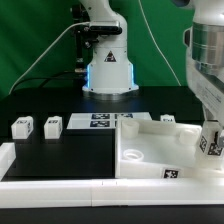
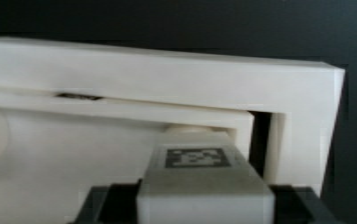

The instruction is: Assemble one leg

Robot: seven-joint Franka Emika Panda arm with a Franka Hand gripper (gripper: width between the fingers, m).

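Observation:
My gripper (image 1: 211, 136) is shut on a leg (image 1: 207, 146), a small white post with a square marker on its face. It holds the leg upright over the corner of the white tabletop (image 1: 140, 140) at the exterior view's right. In the wrist view the leg (image 2: 200, 172) sits between my dark fingers (image 2: 113, 205), just above a small round boss (image 2: 201, 128) inside the tabletop's corner rim (image 2: 139, 75). Two more legs (image 1: 22, 127) (image 1: 52, 124) lie at the exterior view's left. Another leg (image 1: 167, 120) lies behind the tabletop.
The marker board (image 1: 108, 121) lies flat in front of the robot base (image 1: 108, 72). A low white rail (image 1: 55, 186) runs along the front and left of the black table. A green backdrop hangs behind.

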